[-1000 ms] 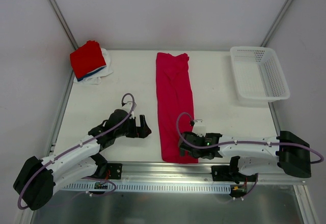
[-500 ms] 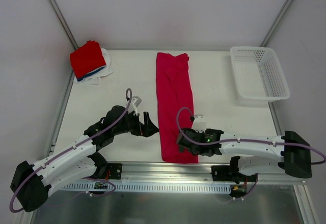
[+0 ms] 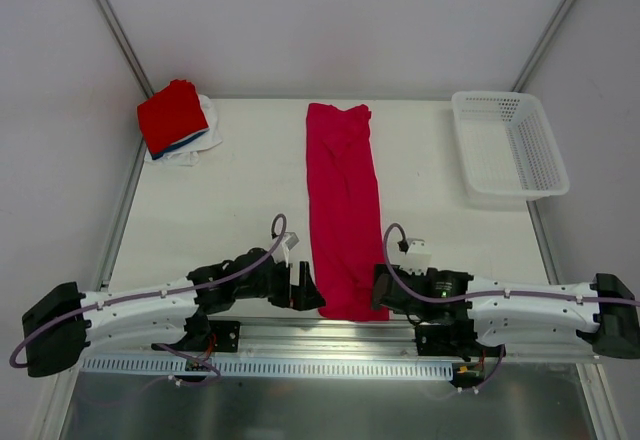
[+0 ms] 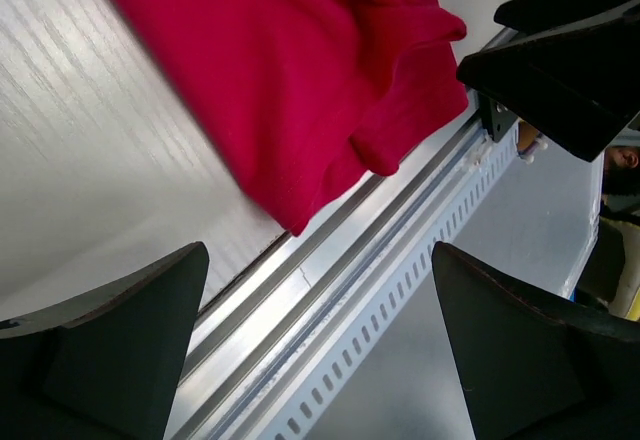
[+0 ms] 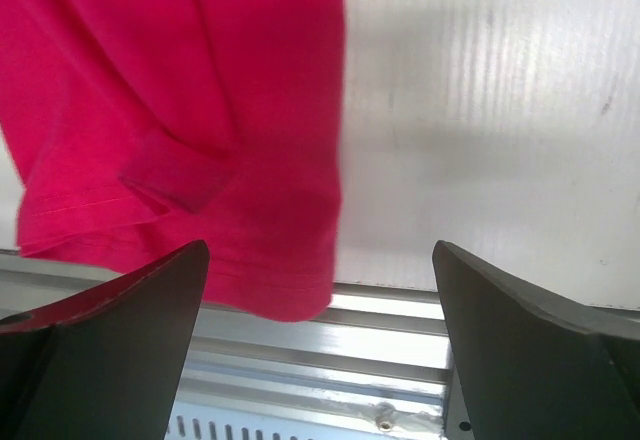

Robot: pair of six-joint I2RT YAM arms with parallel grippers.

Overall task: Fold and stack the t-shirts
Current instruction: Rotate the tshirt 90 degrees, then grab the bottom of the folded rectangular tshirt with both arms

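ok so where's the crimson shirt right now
In the top view the crimson-pink shirt lies as a long strip down the middle of the table, its near end at the front edge between the left hand and the right hand.

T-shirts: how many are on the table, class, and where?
4: crimson-pink shirt laid out centrally; red shirt, blue shirt and white shirt stacked far-left. The stack may hide more.

We see our left gripper (image 4: 318, 260) with its fingers spread wide, nothing between them. Beyond, the crimson-pink t-shirt (image 4: 300, 70) lies on the white table (image 4: 90, 190), its folded corner reaching the slotted metal rail (image 4: 400, 260).
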